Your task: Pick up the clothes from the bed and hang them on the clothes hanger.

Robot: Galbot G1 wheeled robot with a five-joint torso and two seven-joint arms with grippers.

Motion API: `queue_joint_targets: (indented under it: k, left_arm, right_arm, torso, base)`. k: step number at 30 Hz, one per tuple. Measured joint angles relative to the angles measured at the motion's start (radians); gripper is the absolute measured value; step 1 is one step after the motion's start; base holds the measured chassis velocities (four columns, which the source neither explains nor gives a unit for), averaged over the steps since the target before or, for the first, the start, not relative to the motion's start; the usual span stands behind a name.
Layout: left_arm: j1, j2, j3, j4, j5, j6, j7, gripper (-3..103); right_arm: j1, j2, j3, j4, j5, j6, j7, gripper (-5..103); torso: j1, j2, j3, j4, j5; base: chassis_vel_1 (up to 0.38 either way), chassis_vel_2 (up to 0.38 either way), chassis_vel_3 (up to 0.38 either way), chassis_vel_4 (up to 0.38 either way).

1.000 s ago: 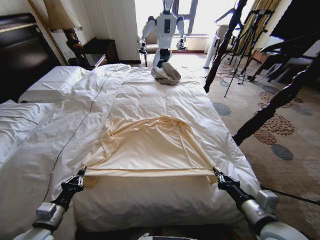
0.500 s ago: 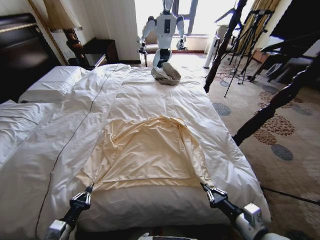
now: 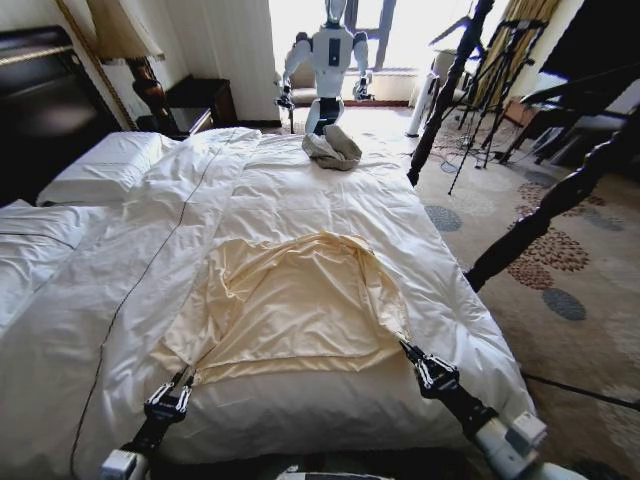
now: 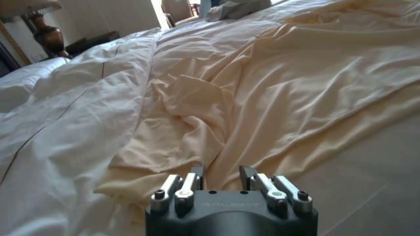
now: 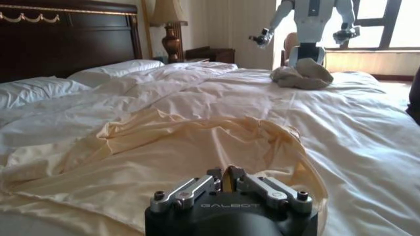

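Observation:
The clothes (image 3: 300,300), a pale cream-yellow top, lie spread on the white duvet of the bed (image 3: 330,190) with the hem nearest me. My left gripper (image 3: 184,380) is at the hem's left corner. In the left wrist view the left gripper (image 4: 221,174) stands open, with the cream fabric (image 4: 295,88) lying just past its fingertips. My right gripper (image 3: 410,352) is at the hem's right corner. In the right wrist view the right gripper (image 5: 226,177) is shut on a thin fold of the clothes (image 5: 184,147). The clothes hanger is out of view.
A grey-beige cloth heap (image 3: 333,148) lies at the bed's far end, with another white robot (image 3: 328,55) standing behind it. Dark twisted bed posts (image 3: 540,215) rise on the right over patterned carpet. Pillows (image 3: 105,165) and a lamp (image 3: 135,50) are at the left.
The hem, stretched taut between both grippers a second ago, now lies slack on the duvet. Both grippers have dropped toward the bed's near edge and come closer together.

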Motion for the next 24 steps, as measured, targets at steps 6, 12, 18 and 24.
queue_joint_targets:
  k: [6, 12, 18, 24]
  left_arm:
    - [0.009, -0.026, -0.034, -0.014, -0.032, -0.038, -0.020, 57]
    - [-0.034, -0.013, -0.063, -0.033, -0.081, -0.018, -0.051, 79]
    - [-0.068, -0.005, -0.071, -0.041, -0.084, 0.010, -0.055, 98]
    - [-0.141, 0.011, -0.056, -0.047, -0.086, 0.022, -0.077, 100]
  right_arm:
    - [-0.080, 0.006, 0.128, 0.000, 0.002, 0.034, -0.023, 27]
    - [-0.182, 0.008, 0.224, -0.030, 0.003, 0.079, -0.083, 49]
    - [-0.248, -0.032, 0.233, -0.042, -0.081, 0.074, -0.110, 71]
    - [-0.190, -0.042, 0.211, -0.052, -0.044, 0.143, -0.116, 92]
  torso:
    - [0.000, 0.000, 0.000, -0.0002, -0.0001]
    - [0.000, 0.000, 0.000, -0.0007, -0.0001]
    - [0.000, 0.000, 0.000, 0.0000, -0.0002]
    - [0.000, 0.000, 0.000, -0.0007, -0.0002]
  base:
    - [0.000, 0.000, 0.000, 0.000]
    - [0.000, 0.000, 0.000, 0.000]
    - [0.000, 0.000, 0.000, 0.000]
    - [0.000, 0.000, 0.000, 0.000]
